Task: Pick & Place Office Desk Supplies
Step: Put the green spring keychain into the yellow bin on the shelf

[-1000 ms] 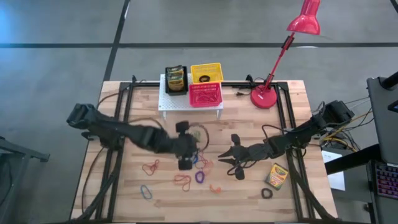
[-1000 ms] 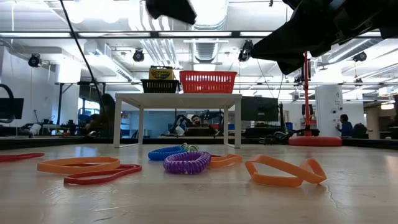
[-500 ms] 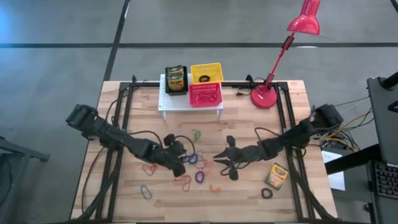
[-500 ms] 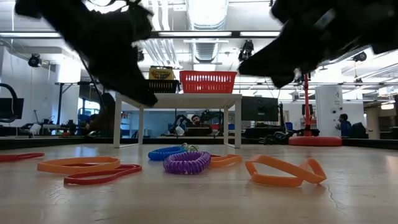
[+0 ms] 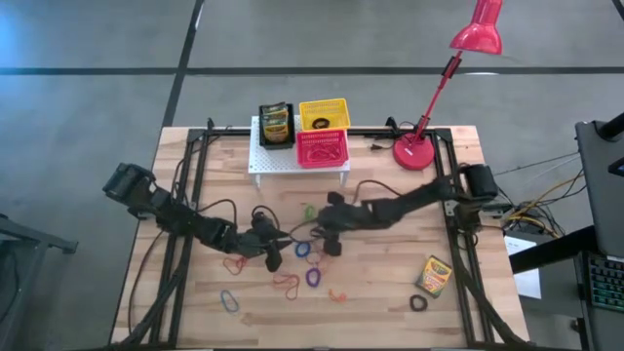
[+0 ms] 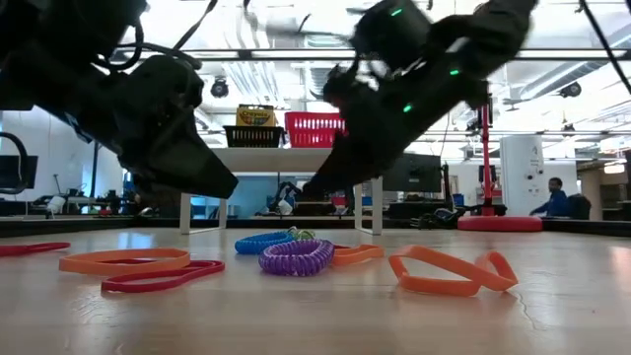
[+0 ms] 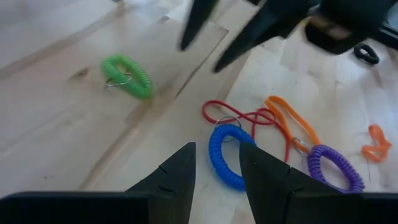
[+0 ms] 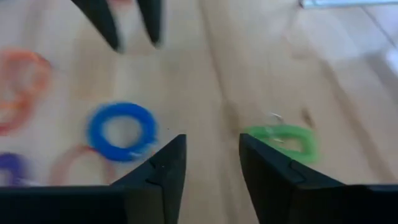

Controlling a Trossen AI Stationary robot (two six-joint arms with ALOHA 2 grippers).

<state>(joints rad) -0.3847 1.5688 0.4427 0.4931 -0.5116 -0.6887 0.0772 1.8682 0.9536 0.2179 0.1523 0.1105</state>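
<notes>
Coloured elastic loops lie flat on the wooden table: a blue coil [image 5: 302, 250], a green coil [image 5: 310, 210], a purple coil [image 5: 313, 277], red loops [image 5: 286, 283] and an orange one [image 5: 336, 295]. My left gripper [image 5: 275, 255] stands open, low over the table just left of the blue coil [image 7: 225, 155]. The blue coil shows just beyond its fingertips in the left wrist view. My right gripper [image 5: 321, 241] is open too. It faces the left one from the right, between the green coil [image 8: 283, 140] and the blue coil [image 8: 121, 130]. A crayon box [image 5: 434, 276] lies near the right edge.
A white rack [image 5: 297, 161] at the far edge carries a black basket with a crayon box [image 5: 276, 125], a yellow basket [image 5: 324, 113] and a pink-red basket [image 5: 322, 148]. A red desk lamp [image 5: 417, 152] stands far right. A black loop [image 5: 418, 303] and a blue loop [image 5: 229, 300] lie near the front edge.
My left gripper has come down toward the table, rolling as it sank, and drifted a little toward the near left. My right gripper has swept toward the table's left and somewhat toward the far edge, ending close opposite the left one. The loops have stayed put.
</notes>
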